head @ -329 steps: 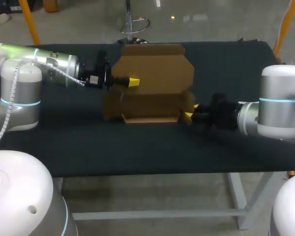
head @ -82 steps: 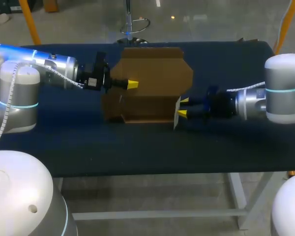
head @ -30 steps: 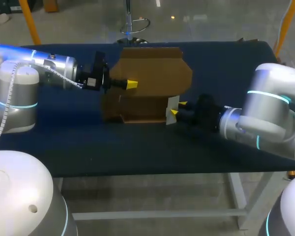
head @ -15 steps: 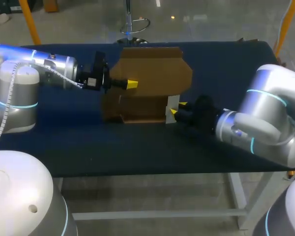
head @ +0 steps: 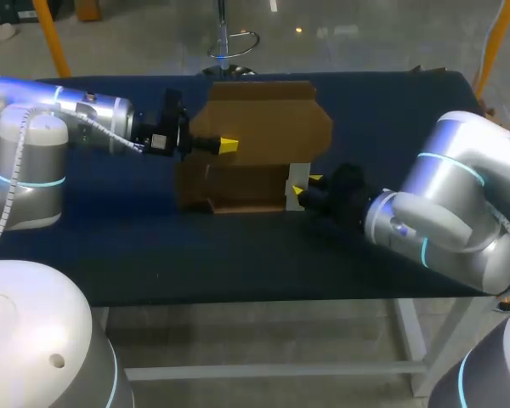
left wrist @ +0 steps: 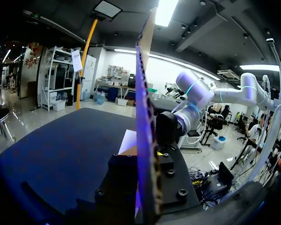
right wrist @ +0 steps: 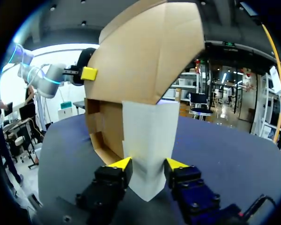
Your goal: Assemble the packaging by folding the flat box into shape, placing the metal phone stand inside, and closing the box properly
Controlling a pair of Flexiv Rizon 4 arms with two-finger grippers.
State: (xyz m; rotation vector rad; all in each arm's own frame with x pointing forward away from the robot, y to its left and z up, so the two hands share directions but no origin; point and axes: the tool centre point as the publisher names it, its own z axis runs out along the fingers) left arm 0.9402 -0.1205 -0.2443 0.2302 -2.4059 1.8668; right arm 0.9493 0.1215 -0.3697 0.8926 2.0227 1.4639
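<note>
The box (head: 259, 127) stands half-formed on the dark worktop (head: 153, 246). Its tall back panel is upright and the low front tray is open toward the robot. At the tray's right end a white-faced side flap (right wrist: 150, 136) is turned in across the opening. Folding looks well begun but unfinished. The metal phone stand shows in no view, so loading it and closing the lid are judged to be left.

The left arm reaches in level from the left. Its end effector (head: 228, 145) is clamped on the back panel's left edge, with one yellow tip on the front face. In the left wrist view the cardboard runs edge-on between the fingers.

The right arm bends in low from the right. Its end effector (head: 306, 185) is about half open, and the flap's lower part sits loosely between both yellow tips.
</note>
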